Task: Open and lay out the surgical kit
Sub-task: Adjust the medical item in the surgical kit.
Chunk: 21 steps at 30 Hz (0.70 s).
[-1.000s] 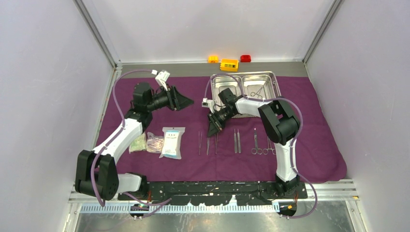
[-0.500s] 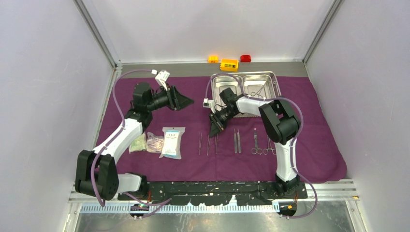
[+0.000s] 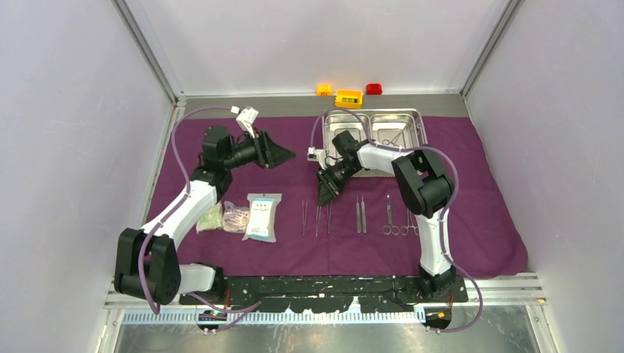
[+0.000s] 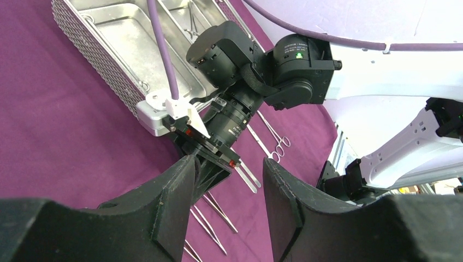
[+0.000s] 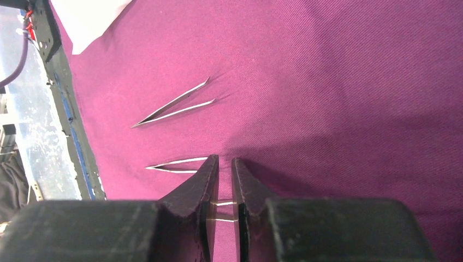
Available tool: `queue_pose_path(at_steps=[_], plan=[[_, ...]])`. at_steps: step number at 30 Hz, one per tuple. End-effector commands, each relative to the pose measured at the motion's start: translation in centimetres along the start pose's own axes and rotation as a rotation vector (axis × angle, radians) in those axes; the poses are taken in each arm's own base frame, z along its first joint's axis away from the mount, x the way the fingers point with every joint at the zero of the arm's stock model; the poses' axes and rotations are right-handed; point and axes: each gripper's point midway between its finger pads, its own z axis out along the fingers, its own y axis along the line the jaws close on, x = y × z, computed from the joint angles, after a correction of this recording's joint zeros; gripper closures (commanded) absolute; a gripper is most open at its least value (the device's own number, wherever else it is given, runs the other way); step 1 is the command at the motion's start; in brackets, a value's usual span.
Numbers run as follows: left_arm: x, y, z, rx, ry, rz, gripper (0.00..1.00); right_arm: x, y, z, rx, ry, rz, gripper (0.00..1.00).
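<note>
Counting one large dark-purple cloth, lying flat and unfolded over most of the table.

Counting one shiny two-compartment rectangular steel tray, sitting on the cloth's far edge, right of centre. Showing thin ring-handled steel instruments in its right compartment, too tangled for counting.

Counting a row of steel pieces laid side by side on the cloth nearer the arms:
- Three thin steel tweezers at the left end, tips pointing toward the far edge.
- Then a close straight steel pair, not telling whether one piece or two.
- Then two ring-handled scissors or clamps at the right end.

Counting three small clear sealed packets left of that row, touching or overlapping. Noting the largest with white contents, a pinkish one and a greenish one.

Counting three toy bricks on the bare table beyond the cloth: a small yellow one, a larger orange-yellow one and a red one.

Holding the left jaws about half apart above the cloth's far left part, gripping nothing.

Holding the right jaws a narrow slit apart, down at the far ends of the tweezers. Showing two thin steel limbs of one pair crossing that slit. Not telling whether pinched or merely lying beneath.
</note>
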Motion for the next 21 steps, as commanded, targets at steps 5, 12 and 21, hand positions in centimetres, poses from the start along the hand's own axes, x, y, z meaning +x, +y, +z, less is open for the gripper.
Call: queue_pose_path(at_steps=[5,12,21], plan=[[-0.6,-0.4,-0.1,0.029,-0.024,0.039,0.49,-0.4,-0.8,0.1,0.029,0.011,-0.037,0.8],[-0.7,-0.5,-0.1,0.029,-0.026,0.042,0.49,-0.5,-0.6,0.6,0.033,0.023,-0.053,0.85],[-0.8,-0.5,-0.1,0.028,-0.03,0.049,0.49,-0.9,-0.1,0.8,0.03,0.021,-0.069,0.87]])
